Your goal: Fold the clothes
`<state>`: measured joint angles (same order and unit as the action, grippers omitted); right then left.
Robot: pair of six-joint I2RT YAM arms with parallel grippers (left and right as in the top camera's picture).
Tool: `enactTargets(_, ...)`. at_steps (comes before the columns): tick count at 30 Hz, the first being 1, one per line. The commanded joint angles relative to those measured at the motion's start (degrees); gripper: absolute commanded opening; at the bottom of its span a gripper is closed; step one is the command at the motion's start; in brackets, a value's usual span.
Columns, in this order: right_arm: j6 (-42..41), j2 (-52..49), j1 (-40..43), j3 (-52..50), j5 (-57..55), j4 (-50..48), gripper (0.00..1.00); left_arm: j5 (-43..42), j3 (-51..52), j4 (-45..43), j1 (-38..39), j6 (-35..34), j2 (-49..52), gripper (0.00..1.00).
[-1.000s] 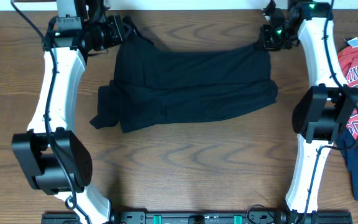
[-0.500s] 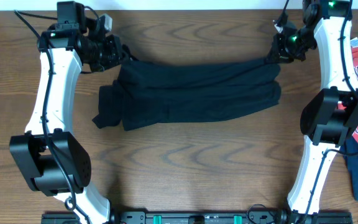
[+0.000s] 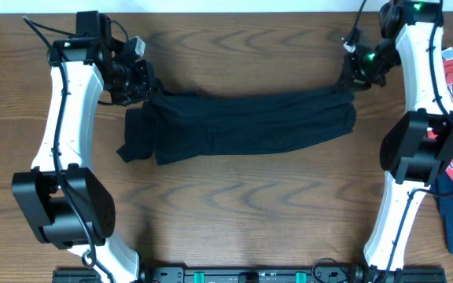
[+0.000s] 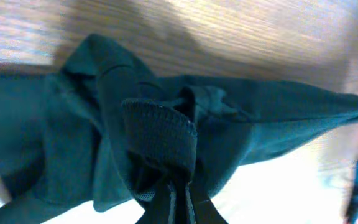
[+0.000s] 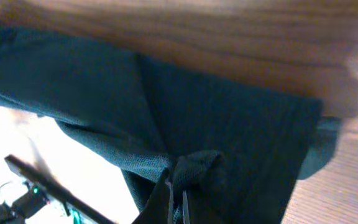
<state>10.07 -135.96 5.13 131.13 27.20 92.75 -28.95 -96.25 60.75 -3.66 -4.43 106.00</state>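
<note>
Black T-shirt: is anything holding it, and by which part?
The left gripper pinches one end of the far edge of the black T-shirt; the right gripper pinches the other end.

Overhead, soft even room light shows the brown wood-grain table (image 3: 234, 204) sharp, a faint shadow edging the limp black T-shirt (image 3: 250, 126). Just ahead of the left gripper (image 4: 178, 202) its weave is crisp; wood beyond blurs under glare. Beside the right gripper (image 5: 176, 208) a patch burns out white.
</note>
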Motion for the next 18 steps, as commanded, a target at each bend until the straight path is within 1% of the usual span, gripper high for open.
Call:
enactTargets(1, 3.5, 2.0, -1.4, -4.6, 2.6, -1.5, 0.01, 6.3, 4.5, -1.9, -0.1, 1.7, -5.0, 0.06)
enactTargets(4, 3.5, 2.0, -2.4, -9.1, 3.1, -6.2, 0.01, 6.4, 11.8, -7.6, -0.1, 1.6, -10.3, 0.06)
enactTargets(7, 3.3, 2.0, -3.1, -11.3, 5.3, -8.4, 0.02, 6.6, 21.3, -14.4, -0.1, 1.5, -17.1, 0.06)
enactTargets(10, 3.2, 2.0, -4.0, -12.6, 5.2, -9.7, 0.02, 8.2, 30.3, -19.2, -0.1, 1.1, -21.6, 0.06)
enactTargets(13, 1.9, 2.0, -4.4, -13.1, 4.7, -10.7, 0.02, 8.5, 37.0, -24.5, -0.1, -3.3, -22.4, 0.06)
enactTargets(16, 0.0, 2.0, -4.4, -14.0, 3.4, -11.0, 0.01, 8.0, 42.5, -28.2, 0.2, -5.2, -22.0, 0.06)
enactTargets(18, -3.1, 2.0, -4.4, -15.3, 0.4, -12.1, 0.02, 8.0, 45.5, -30.9, 0.2, -5.3, -22.0, 0.06)
